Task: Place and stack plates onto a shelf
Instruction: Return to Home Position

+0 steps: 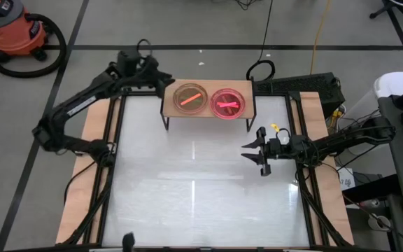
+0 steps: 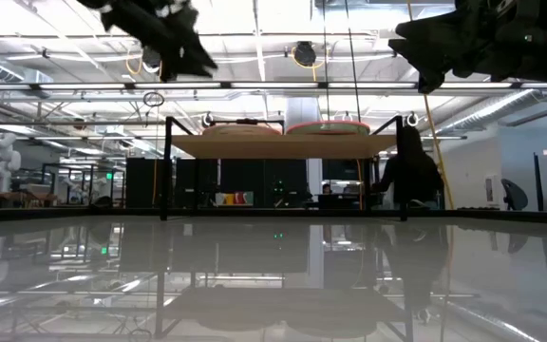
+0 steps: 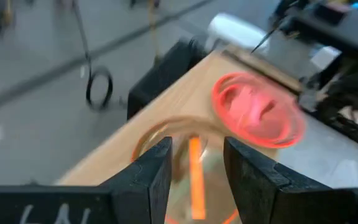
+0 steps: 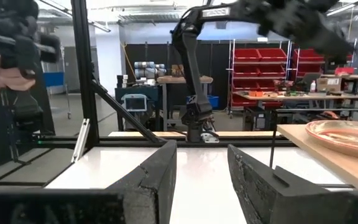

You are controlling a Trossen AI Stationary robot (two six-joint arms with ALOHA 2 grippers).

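The shelf [image 1: 168, 105] stands at the far edge of the surface [image 1: 201, 196], near its middle. Two stacks of plates sit on the shelf side by side, the left stack [image 1: 191, 98] just beside the right stack [image 1: 228, 103]. The left pincer [image 1: 165, 82] hangs at the shelf's far left corner, close to the left stack. The right pincer [image 1: 257, 155] hovers over the surface before the shelf's right end, apart from it. A shop vacuum [image 1: 16, 31] sits on the floor, well left of the shelf and behind it.

The plates [image 1: 191, 99] in both stacks on the shelf [image 1: 168, 94] overlap, too small and blurred to count.
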